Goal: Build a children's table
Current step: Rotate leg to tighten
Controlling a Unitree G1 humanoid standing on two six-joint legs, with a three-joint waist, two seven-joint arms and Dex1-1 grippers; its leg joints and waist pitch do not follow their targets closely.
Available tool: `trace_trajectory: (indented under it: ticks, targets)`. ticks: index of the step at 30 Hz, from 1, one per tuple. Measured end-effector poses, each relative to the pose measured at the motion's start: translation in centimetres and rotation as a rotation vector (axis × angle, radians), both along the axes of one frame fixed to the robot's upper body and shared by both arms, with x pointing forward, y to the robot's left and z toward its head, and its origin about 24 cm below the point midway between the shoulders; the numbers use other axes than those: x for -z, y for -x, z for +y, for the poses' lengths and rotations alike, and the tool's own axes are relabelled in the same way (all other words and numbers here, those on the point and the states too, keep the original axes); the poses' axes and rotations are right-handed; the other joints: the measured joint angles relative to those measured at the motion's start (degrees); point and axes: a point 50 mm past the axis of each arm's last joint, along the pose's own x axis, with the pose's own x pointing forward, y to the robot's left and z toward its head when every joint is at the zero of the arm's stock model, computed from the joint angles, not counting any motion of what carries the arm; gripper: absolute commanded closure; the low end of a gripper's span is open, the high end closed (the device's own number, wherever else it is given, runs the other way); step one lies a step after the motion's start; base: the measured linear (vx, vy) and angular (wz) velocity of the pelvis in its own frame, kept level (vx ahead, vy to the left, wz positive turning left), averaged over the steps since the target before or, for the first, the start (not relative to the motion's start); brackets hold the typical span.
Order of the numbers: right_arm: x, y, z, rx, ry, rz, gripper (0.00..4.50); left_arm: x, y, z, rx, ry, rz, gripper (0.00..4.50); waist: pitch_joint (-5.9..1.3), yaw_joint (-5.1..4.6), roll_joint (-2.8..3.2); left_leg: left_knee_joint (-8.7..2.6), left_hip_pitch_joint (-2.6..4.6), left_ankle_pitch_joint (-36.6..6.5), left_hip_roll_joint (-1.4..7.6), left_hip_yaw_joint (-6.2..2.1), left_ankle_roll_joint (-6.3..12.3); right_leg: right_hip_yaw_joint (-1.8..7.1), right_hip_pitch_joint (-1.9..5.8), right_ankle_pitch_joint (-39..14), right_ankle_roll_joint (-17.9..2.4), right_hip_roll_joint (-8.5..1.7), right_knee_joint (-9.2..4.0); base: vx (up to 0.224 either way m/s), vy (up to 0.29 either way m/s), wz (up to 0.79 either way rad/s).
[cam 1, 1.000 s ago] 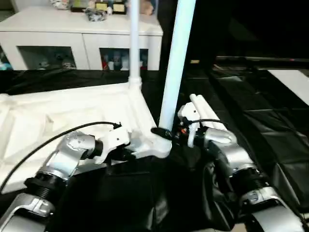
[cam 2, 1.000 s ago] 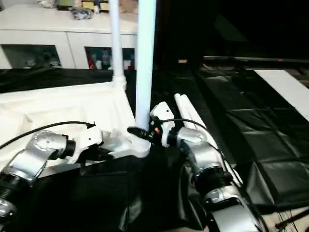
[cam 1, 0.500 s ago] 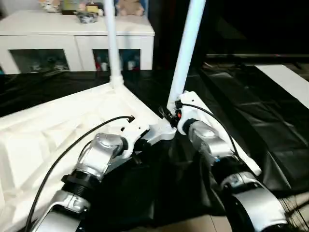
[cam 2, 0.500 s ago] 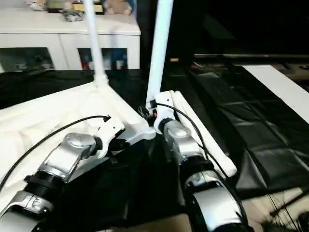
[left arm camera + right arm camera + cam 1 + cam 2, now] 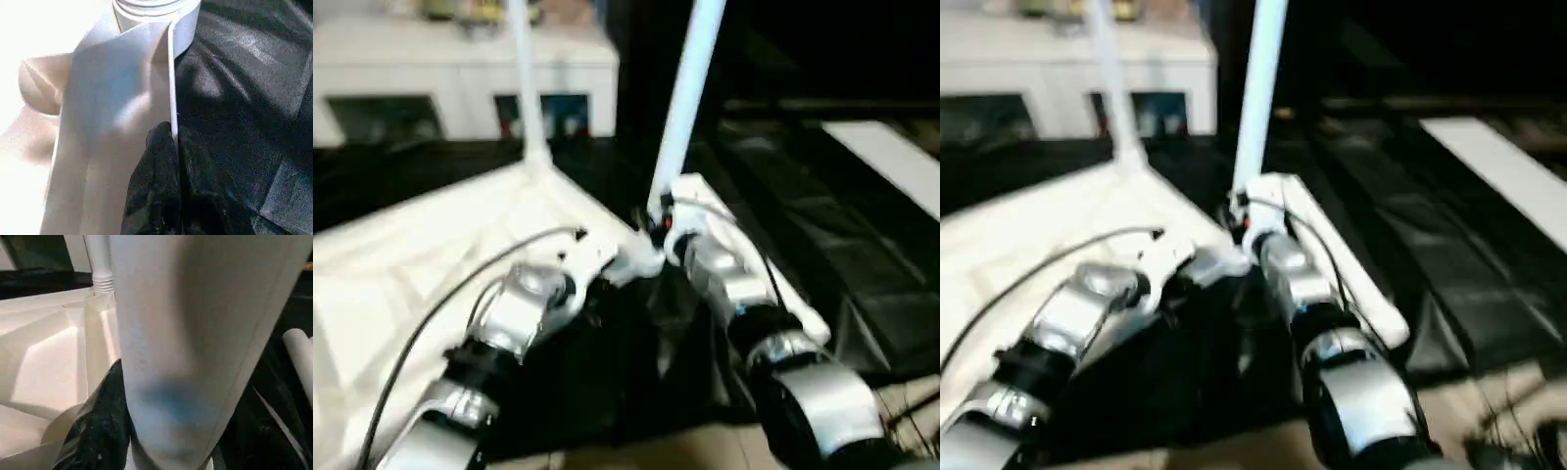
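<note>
The children's table lies upside down on black cloth, its white ribbed tabletop (image 5: 421, 255) spreading to the left. One white leg (image 5: 522, 78) stands upright in the far corner socket. A second leg (image 5: 690, 88) rises from the near corner socket (image 5: 156, 12). My right gripper (image 5: 656, 223) is shut on this near leg just above the socket, and the leg (image 5: 195, 333) sits between its black fingers (image 5: 102, 431). My left gripper (image 5: 173, 147) is shut on the thin rim of the tabletop (image 5: 122, 98) just beside that corner.
Loose white legs (image 5: 773, 284) lie on the black cloth to the right of my right arm. A white cabinet (image 5: 460, 69) with glass doors stands behind the table. A pale strip (image 5: 891, 157) lies at the far right.
The whole picture has shifted and tilted as the head moved. Both grippers keep the same holds, and the near leg still stands in its socket.
</note>
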Motion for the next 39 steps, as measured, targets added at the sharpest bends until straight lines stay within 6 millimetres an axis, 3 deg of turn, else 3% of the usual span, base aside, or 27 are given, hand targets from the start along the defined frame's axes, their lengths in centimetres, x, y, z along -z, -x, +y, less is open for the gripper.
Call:
trace_trajectory:
  ticks: [2, 4, 11, 12, 13, 16, 17, 20, 23, 27, 33, 39]
  targets:
    - [0.0, 0.0, 0.0, -0.003, 0.001, 0.001, 2.67, 0.0, 0.0, 0.1, 0.004, 0.000, 0.002, 4.50, -0.28, -0.06, 0.18, -0.18, -0.13, 0.36, 0.31, -0.08, -0.49, 0.14, -0.20, 0.68, -0.03, 0.51, -0.59, 0.018, 0.002, -0.10]
    - [0.1, 0.0, 0.0, -0.003, 0.003, 0.009, 2.67, 0.0, 0.0, 0.1, 0.009, -0.004, 0.004, 4.50, -0.42, 0.03, -0.45, -0.17, 0.11, 0.37, 0.35, 0.29, -0.50, 0.47, -0.19, 1.58, -0.02, 0.51, -0.54, 0.000, 0.000, 0.00]
    - [-0.1, 0.0, 0.3, -0.049, 0.028, -0.017, 2.67, -0.1, 0.1, 0.5, 0.028, 0.000, 0.000, 4.50, -0.39, -0.02, -0.38, -0.49, 0.26, 0.37, 0.36, 0.45, -0.50, 0.55, -0.25, 1.57, 0.00, 0.51, -0.68, 0.000, 0.000, 0.00]
    - [-0.1, 0.0, 0.3, -0.058, 0.028, -0.020, 2.11, -0.1, 0.1, 0.5, 0.032, 0.001, 0.000, 4.50, -0.40, -0.01, -0.40, -0.57, 0.28, 0.37, 0.36, 0.47, -0.50, 0.55, -0.25, 1.58, 0.00, 0.51, -0.68, 0.000, 0.000, 0.00]
    - [-0.2, 0.0, 0.3, -0.068, 0.027, -0.027, 1.97, -0.1, 0.1, 0.6, 0.035, 0.002, -0.002, 4.50, -0.40, 0.00, -0.41, -0.62, 0.31, 0.37, 0.37, 0.49, -0.50, 0.55, -0.24, 1.59, 0.00, 0.51, -0.68, 0.000, 0.000, 0.00]
    - [1.7, 0.7, -0.2, -0.078, 0.039, 0.035, 1.91, -0.3, 0.3, 0.4, 0.061, 0.012, -0.019, 4.50, -0.29, 0.46, -0.46, -0.62, 0.20, 0.40, 0.41, 0.55, -0.47, 0.55, -0.27, 2.00, 0.17, 0.53, -0.67, 0.000, 0.000, 0.00]
    - [1.4, 0.6, -0.2, -0.086, 0.037, 0.023, 1.63, -0.4, 0.3, 0.5, 0.068, 0.017, -0.024, 4.50, -0.26, 0.59, -0.42, -0.62, 0.26, 0.67, 0.50, 0.82, -0.28, 0.73, -0.31, 2.53, 0.34, 0.52, -0.66, 0.000, 0.000, 0.00]
    - [1.3, 0.6, -0.2, -0.107, 0.037, 0.020, 1.54, -0.6, 0.3, 0.7, 0.081, 0.017, -0.032, 4.50, -0.26, 0.80, -0.16, -0.76, 0.08, 0.75, 0.62, 1.08, -0.21, 0.82, -0.32, 2.78, 0.34, 0.55, -0.54, 0.018, -0.009, 0.01]
    - [1.3, 0.6, -0.4, -0.116, 0.041, 0.016, 1.19, -0.9, 0.3, 0.6, 0.095, 0.023, -0.042, 4.50, -0.27, 0.99, 0.22, -0.89, -0.07, 2.43, 1.54, 1.55, 0.02, 0.82, -0.36, 2.77, 0.43, 1.20, -0.48, 0.018, -0.009, 0.01]
    - [1.9, 0.9, -0.8, -0.147, 0.057, 0.024, 0.81, -1.5, 0.3, 0.7, 0.115, 0.032, -0.069, 4.50, -0.35, 1.03, 0.36, -0.70, -1.13, 3.56, 1.85, 1.53, -0.16, 0.84, -1.19, 2.69, 0.47, 1.52, -0.52, 0.016, 0.002, -0.01]
    - [1.4, 1.0, -1.6, -0.262, 0.075, -0.021, 0.26, -1.9, 0.3, 1.3, 0.158, 0.035, -0.096, 4.50, -0.33, 0.77, 0.29, -0.21, -2.02, 3.67, 1.90, 1.53, 0.30, 0.83, -1.83, 2.80, 0.62, 1.52, -0.45, 0.000, 0.000, 0.00]
    - [0.9, 1.5, -3.5, -0.397, 0.105, -0.074, 0.26, -2.0, 1.0, 2.5, 0.248, 0.057, -0.094, 4.50, -0.31, 0.81, 0.27, 0.58, -2.60, 3.43, 2.17, 1.54, 0.94, 0.73, -2.21, 2.91, 0.79, 1.64, -0.17, 0.000, 0.000, 0.00]
